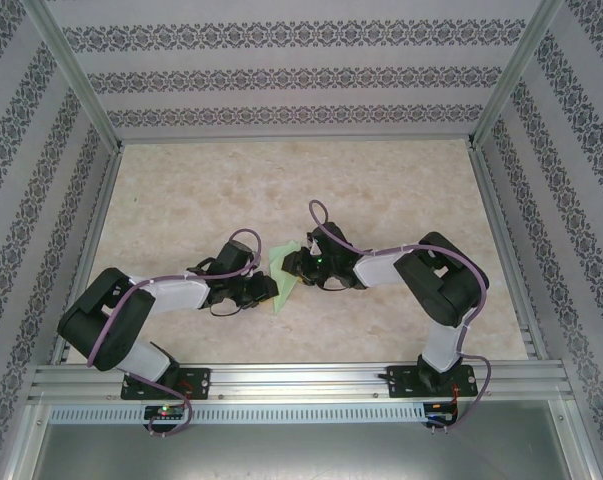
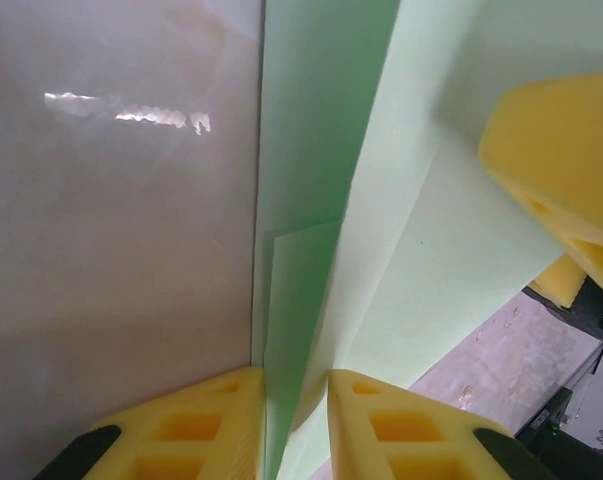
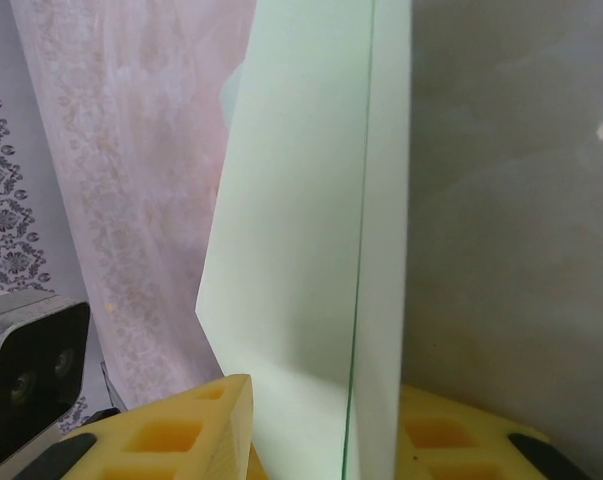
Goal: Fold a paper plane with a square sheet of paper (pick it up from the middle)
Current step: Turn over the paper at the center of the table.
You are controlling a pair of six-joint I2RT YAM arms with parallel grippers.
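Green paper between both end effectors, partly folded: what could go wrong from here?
1. The left end effector and right end effector both have the green paper between their fingers; pulling apart could tear it or skew the crease.
2. The left grip looks close to the paper's edge, so the paper may slip out.
3. The right one's yellow fingertip sits close to the left's; they could collide.

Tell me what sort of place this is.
Probably a lab robot test cell: a metal frame and patterned wall panels box in a marble-look table, with two arms bolted to its front rail, handling green paper.
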